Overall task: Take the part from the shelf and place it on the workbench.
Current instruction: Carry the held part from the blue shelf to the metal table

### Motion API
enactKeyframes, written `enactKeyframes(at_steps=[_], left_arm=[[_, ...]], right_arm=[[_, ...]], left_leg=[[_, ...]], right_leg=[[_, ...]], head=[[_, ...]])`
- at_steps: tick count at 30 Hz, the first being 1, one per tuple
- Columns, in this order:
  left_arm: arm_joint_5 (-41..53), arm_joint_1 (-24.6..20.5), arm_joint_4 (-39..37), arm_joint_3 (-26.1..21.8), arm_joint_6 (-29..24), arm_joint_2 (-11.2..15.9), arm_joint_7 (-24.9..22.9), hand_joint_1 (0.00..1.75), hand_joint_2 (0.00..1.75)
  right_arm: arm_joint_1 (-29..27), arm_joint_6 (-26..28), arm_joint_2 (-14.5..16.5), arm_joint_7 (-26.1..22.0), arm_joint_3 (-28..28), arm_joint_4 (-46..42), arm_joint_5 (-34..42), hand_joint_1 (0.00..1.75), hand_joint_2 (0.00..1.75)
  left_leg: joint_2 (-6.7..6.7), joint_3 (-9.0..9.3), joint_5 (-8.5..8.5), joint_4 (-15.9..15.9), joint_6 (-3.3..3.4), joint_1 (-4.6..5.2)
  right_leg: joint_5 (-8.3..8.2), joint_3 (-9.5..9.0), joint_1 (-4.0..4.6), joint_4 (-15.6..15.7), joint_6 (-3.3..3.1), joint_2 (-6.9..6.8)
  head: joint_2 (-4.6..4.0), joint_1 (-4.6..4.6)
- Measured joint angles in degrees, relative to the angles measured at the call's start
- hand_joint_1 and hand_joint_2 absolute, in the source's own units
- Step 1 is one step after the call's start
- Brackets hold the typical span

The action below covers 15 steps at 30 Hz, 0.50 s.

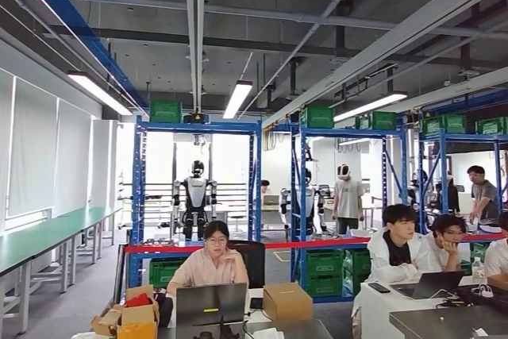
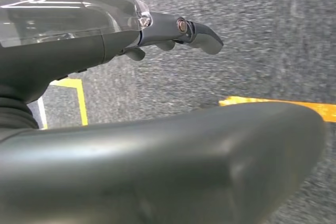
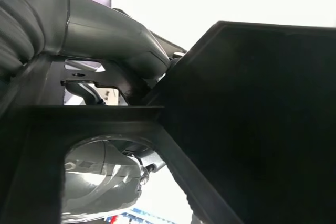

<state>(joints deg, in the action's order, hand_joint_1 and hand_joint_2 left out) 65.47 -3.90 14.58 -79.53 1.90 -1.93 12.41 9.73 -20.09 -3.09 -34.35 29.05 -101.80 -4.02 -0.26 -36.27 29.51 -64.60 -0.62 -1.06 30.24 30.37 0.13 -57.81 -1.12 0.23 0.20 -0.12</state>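
Part (image 3: 253, 129) gripped in right robot hand (image 3: 118, 45), thumb over edge.

Your view fwd: blue steel racks (image 1: 198, 196) at 12 o'clock w/ green crates (image 1: 165, 110) on top. Long green benches (image 1: 42, 240) at 9 o'clock under white-blinded windows (image 1: 36, 148). Ceiling strip lights (image 1: 238, 98) on. Grey floor (image 2: 277, 35), yellow tape lines (image 2: 81, 100).
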Motion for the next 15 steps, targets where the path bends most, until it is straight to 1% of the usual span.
enactKeyframes(at_steps=[1, 2, 4, 5, 6, 7, 8, 10, 11, 12, 13, 14, 15], left_arm=[[0.0, -0.1, 0.0, 0.0, 0.0, 0.0, 0.0, 0.0, 1.75], [0.0, -0.1, 0.0, 0.0, 0.0, 0.0, 0.0, 0.0, 1.75], [0.1, 0.0, 0.0, 0.0, 0.0, 0.0, 0.0, 0.0, 1.75], [0.1, 0.1, 0.0, 0.0, 0.0, 0.0, 0.0, 0.0, 1.75], [0.1, 0.2, 0.0, 0.0, 0.0, 0.0, 0.0, 0.0, 1.75], [0.2, 0.2, 0.0, 0.0, 0.0, -0.1, 0.0, 0.0, 1.75], [0.2, 0.1, 0.0, 0.1, 0.0, -0.1, 0.0, 0.0, 1.75], [0.2, -0.1, 0.0, 0.1, 0.0, -0.1, 0.0, 0.0, 1.75], [0.3, -0.1, 0.0, 0.1, 0.0, -0.1, 0.0, 0.0, 1.75], [0.3, 0.0, 0.0, 0.1, 0.1, -0.1, 0.0, 0.0, 1.75], [0.4, 0.0, 0.0, 0.1, 0.1, -0.1, 0.0, 0.0, 1.75], [0.4, 0.0, 0.0, 0.1, 0.1, -0.1, 0.0, 0.0, 1.75], [0.4, -0.1, 0.0, 0.1, 0.1, -0.1, 0.0, 0.0, 1.75]], right_arm=[[0.0, 0.0, 0.0, 0.0, -0.1, 0.0, 0.0, 1.75, 1.75], [0.0, 0.0, 0.0, 0.0, -0.3, 0.0, 0.0, 1.75, 1.75], [0.0, 0.0, -0.1, 0.0, -0.5, -0.1, 0.0, 1.75, 1.75], [0.0, 0.0, -0.1, 0.0, -0.6, -0.1, 0.0, 1.75, 1.75], [0.0, -0.1, -0.1, 0.0, -0.7, -0.2, 0.0, 1.75, 1.75], [0.1, -0.1, -0.1, 0.0, -0.8, -0.3, 0.0, 1.75, 1.75], [0.2, -0.1, -0.1, 0.1, -0.9, -0.3, 0.0, 1.75, 1.75], [0.1, -0.1, -0.2, 0.1, -1.0, -0.3, 0.0, 1.75, 1.75], [0.0, -0.1, -0.2, 0.1, -1.0, -0.3, 0.0, 1.75, 1.75], [-0.1, -0.1, -0.3, 0.1, -1.0, -0.3, 0.0, 1.75, 1.75], [-0.1, -0.1, -0.3, 0.1, -1.1, -0.3, 0.0, 1.75, 1.75], [-0.1, -0.1, -0.4, 0.1, -1.1, -0.3, 0.0, 1.75, 1.75], [-0.1, -0.1, -0.4, 0.1, -1.1, -0.4, 0.0, 1.75, 1.75]], left_leg=[[0.09, 0.84, -0.97, 2.8, 0.24, 0.17], [0.17, 1.27, -1.3, 4.3, 0.62, 0.34], [0.29, 1.44, -0.59, 4.9, 1.4, 0.57], [0.28, 1.68, -0.82, 4.9, 1.77, 0.47], [0.25, 2.03, -0.74, 5.1, 2.03, 0.34], [0.22, 2.46, -0.66, 5.3, 2.29, 0.18], [0.21, 2.82, -0.51, 5.5, 2.49, 0.08], [0.19, 3.43, 0.05, 5.6, 2.77, 0.04], [0.18, 3.83, 0.42, 5.6, 2.79, 0.05], [0.17, 4.33, 0.83, 5.6, 2.77, 0.07], [0.13, 4.94, 1.28, 5.6, 2.7, 0.09], [0.08, 5.63, 1.76, 5.6, 2.59, 0.11], [0.04, 6.24, 2.23, 5.7, 2.47, 0.09]], right_leg=[[0.33, -0.35, 0.0, 0.0, 0.27, -0.04], [0.58, -0.41, 0.02, 0.0, 0.62, -0.07], [0.84, -0.25, 0.07, -0.3, 1.35, -0.07], [1.03, -0.29, 0.08, -0.5, 1.71, -0.07], [1.29, -0.09, 0.06, -1.4, 2.01, -0.08], [1.87, 0.74, 0.01, -3.2, 2.29, -0.09], [2.83, 2.35, -0.09, -6.1, 2.55, -0.1], [5.37, 7.13, -0.26, -13.6, 2.92, -0.11], [6.01, 9.2, -0.3, -16.2, 3.04, -0.11], [5.63, 10.46, -0.3, -17.1, 3.05, -0.11], [4.05, 10.64, -0.26, -15.8, 2.93, -0.11], [1.53, 9.88, -0.16, -12.6, 2.68, -0.11], [-1.19, 8.73, 0.03, -8.7, 2.27, -0.11]], head=[[0.01, -0.01], [0.03, -0.01], [0.04, -0.01], [0.04, 0.0], [0.03, -0.01], [0.02, -0.01], [0.02, 0.0], [0.01, -0.02], [0.0, -0.02], [0.0, -0.02], [0.0, -0.02], [0.0, -0.02], [0.0, -0.01]])
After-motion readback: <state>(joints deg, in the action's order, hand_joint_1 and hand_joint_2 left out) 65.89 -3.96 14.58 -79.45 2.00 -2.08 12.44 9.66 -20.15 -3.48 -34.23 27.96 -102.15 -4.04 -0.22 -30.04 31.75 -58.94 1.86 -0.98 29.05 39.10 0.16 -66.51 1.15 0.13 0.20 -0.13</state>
